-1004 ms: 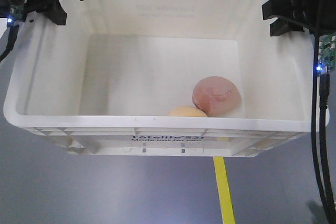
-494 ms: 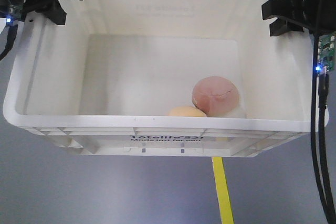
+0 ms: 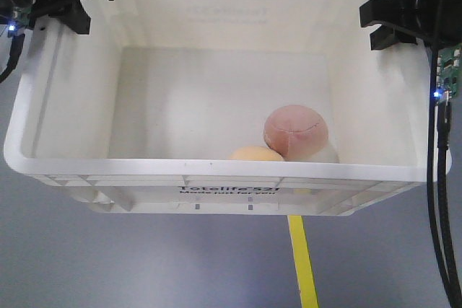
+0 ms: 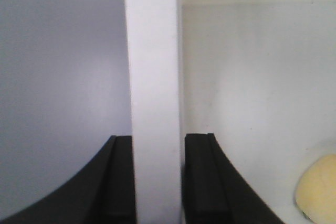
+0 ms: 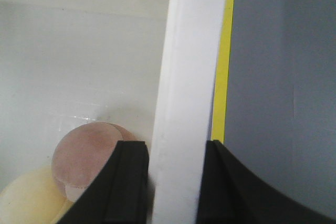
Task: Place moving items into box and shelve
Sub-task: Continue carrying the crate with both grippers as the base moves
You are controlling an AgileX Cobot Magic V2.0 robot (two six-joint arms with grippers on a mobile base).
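Observation:
A white plastic box (image 3: 216, 174) is held above the grey floor. Inside at the front right lie a pink ball (image 3: 295, 131) and a pale yellow ball (image 3: 256, 154). My left gripper (image 3: 76, 1) is shut on the box's left wall; the left wrist view shows its jaws either side of that wall (image 4: 155, 103). My right gripper (image 3: 393, 23) is shut on the box's right wall (image 5: 186, 103). The pink ball (image 5: 86, 156) and the yellow ball (image 5: 29, 200) show beside the right jaws. The yellow ball (image 4: 317, 190) also shows in the left wrist view.
A yellow line (image 3: 302, 261) runs along the grey floor (image 3: 108, 265) under the box. It also shows in the right wrist view (image 5: 224, 66). Black cables (image 3: 437, 200) hang at the right edge.
The yellow floor line has shifted slightly left under the box, and the pink ball has shifted a little. Both grippers keep their hold on the walls.

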